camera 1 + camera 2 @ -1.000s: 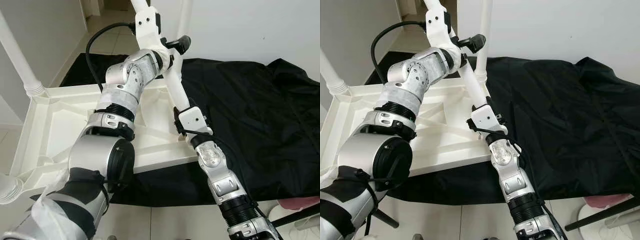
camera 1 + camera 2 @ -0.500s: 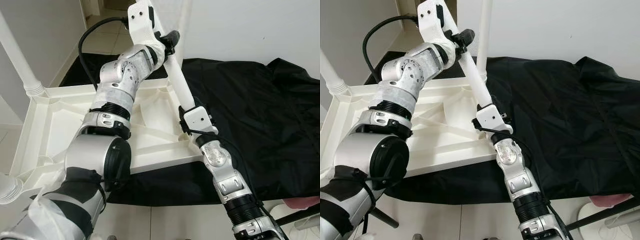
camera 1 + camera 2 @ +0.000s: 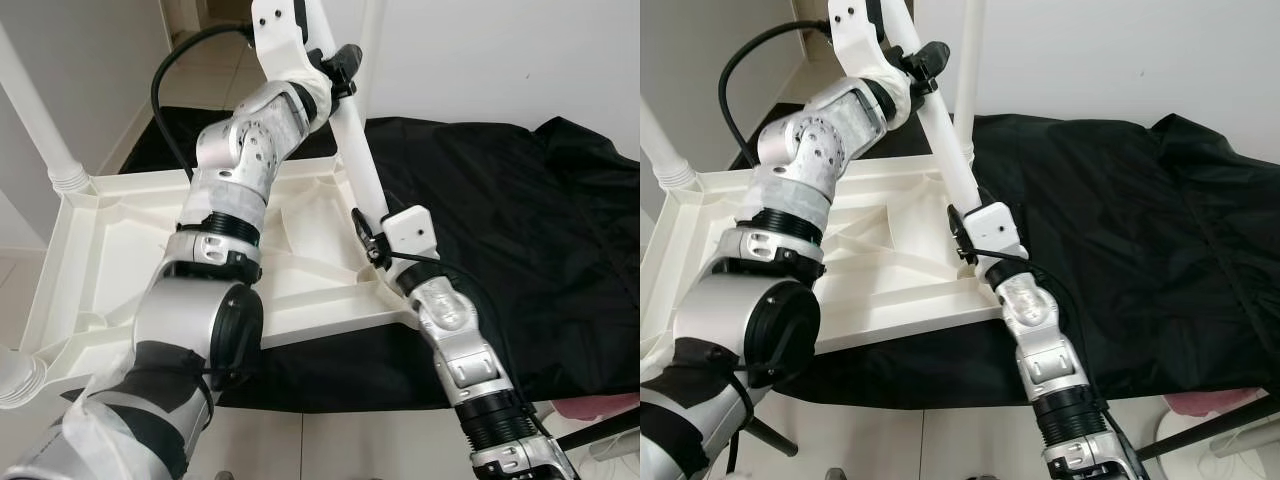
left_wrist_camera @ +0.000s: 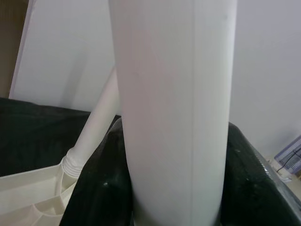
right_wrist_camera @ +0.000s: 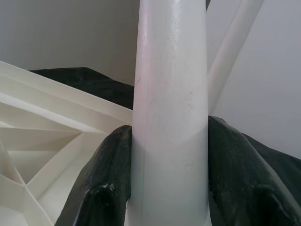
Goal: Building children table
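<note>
Plastic is what this job is made of: a white table leg [image 3: 358, 165], a smooth hollow-looking tube that should be light and stiff but slick under rubber pads, tilted over the near right corner of the upturned tabletop [image 3: 130, 240]. The tabletop lies ribbed underside up on a black cloth [image 3: 520, 230] over a table, with another leg [image 3: 40, 120] already standing at its far left corner and one [image 3: 372, 30] at the far right.

Both pincers are closed on the tilted leg. The left pincer [image 3: 340, 68] grips it high up; the right pincer [image 3: 368, 235] grips it low, just above the corner socket. In the wrist views the black fingers [image 5: 110, 188] sit on either side of the tube, pressed against it.

Holding low gives control over the foot end as it meets the socket; the high grip steers the angle. Because the tube tapers and is glossy, it could slide or twist in the grip if pushed hard off-axis, so pressure is best kept along its length.
</note>
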Motion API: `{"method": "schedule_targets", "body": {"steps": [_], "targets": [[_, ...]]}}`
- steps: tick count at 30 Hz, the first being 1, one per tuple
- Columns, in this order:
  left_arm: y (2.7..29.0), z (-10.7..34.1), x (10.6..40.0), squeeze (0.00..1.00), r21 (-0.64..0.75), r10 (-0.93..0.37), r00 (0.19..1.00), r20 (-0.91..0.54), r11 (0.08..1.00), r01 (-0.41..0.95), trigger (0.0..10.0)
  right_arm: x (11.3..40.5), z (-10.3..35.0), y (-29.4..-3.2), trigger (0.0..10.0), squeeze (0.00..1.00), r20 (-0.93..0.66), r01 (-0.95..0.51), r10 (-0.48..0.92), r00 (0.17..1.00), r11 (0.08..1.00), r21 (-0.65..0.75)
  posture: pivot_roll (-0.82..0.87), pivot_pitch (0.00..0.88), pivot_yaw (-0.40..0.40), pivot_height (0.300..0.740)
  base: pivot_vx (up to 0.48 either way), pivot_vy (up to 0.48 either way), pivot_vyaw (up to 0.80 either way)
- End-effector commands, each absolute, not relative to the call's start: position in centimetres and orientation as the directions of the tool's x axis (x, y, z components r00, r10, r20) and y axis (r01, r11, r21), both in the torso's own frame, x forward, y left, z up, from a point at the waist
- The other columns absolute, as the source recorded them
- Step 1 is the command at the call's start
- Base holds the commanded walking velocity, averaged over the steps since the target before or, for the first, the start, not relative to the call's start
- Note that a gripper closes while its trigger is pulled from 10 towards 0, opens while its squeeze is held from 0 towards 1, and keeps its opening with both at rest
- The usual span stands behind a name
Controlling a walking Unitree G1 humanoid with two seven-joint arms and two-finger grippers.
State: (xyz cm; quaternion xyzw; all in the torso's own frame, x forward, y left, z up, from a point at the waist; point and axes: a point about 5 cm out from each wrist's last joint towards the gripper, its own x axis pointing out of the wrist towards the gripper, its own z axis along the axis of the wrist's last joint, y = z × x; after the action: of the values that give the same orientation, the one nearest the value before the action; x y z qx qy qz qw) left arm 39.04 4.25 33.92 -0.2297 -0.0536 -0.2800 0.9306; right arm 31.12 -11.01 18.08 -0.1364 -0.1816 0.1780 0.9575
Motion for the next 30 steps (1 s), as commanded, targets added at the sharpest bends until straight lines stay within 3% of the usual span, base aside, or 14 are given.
{"method": "schedule_targets", "body": {"steps": [1,15,16,22,23,27,28,30], "targets": [[3.0,34.3,37.9,0.0,-0.321,-0.667,0.68,0.304,0.6,0.733,10.0,31.1,18.6,-11.4,10.0,0.0,0.313,-0.3,0.399,0.862,0.898,-0.321,-0.05,0.0,-0.014,0.74,0.0,0.0,0.0],[2.4,34.6,37.2,0.0,-0.27,-0.7,0.638,0.322,0.578,0.77,10.0,30.6,18.7,-11.9,10.0,0.0,0.295,-0.359,0.453,0.841,0.876,-0.321,-0.07,0.0,0.004,0.74,0.0,0.0,0.0],[2.4,34.5,37.1,1.0,-0.286,-0.709,0.625,0.327,0.556,0.78,10.0,30.6,18.7,-11.9,10.0,0.0,0.293,-0.363,0.456,0.84,0.875,-0.321,-0.07,0.0,0.006,0.74,0.0,0.0,0.0],[2.2,34.5,36.8,1.0,-0.274,-0.725,0.605,0.328,0.54,0.796,10.0,30.4,18.9,-12.0,10.0,0.0,0.296,-0.398,0.477,0.828,0.87,-0.29,-0.06,0.0,0.002,0.74,0.0,0.0,0.0],[2.3,34.5,36.6,0.53,-0.248,-0.736,0.589,0.333,0.534,0.808,10.0,30.3,18.9,-12.0,10.0,0.0,0.298,-0.42,0.489,0.82,0.867,-0.267,-0.06,0.0,0.002,0.74,0.0,0.0,0.0],[2.3,34.5,36.4,0.53,-0.223,-0.749,0.569,0.339,0.524,0.822,10.0,30.2,19.0,-12.0,10.0,0.0,0.3,-0.442,0.501,0.812,0.863,-0.243,-0.06,0.0,-0.002,0.74,0.0,0.0,0.0],[2.5,34.6,36.0,0.0,-0.211,-0.765,0.541,0.35,0.498,0.841,10.0,30.3,19.1,-12.2,10.0,0.0,0.304,-0.459,0.506,0.807,0.862,-0.216,-0.05,0.0,-0.006,0.74,0.0,0.0,0.0],[2.9,34.6,35.5,0.0,-0.195,-0.786,0.497,0.368,0.458,0.867,10.0,30.5,19.3,-12.6,10.0,0.0,0.31,-0.492,0.518,0.797,0.855,-0.166,-0.05,0.0,-0.007,0.74,0.0,0.0,0.0]]}}
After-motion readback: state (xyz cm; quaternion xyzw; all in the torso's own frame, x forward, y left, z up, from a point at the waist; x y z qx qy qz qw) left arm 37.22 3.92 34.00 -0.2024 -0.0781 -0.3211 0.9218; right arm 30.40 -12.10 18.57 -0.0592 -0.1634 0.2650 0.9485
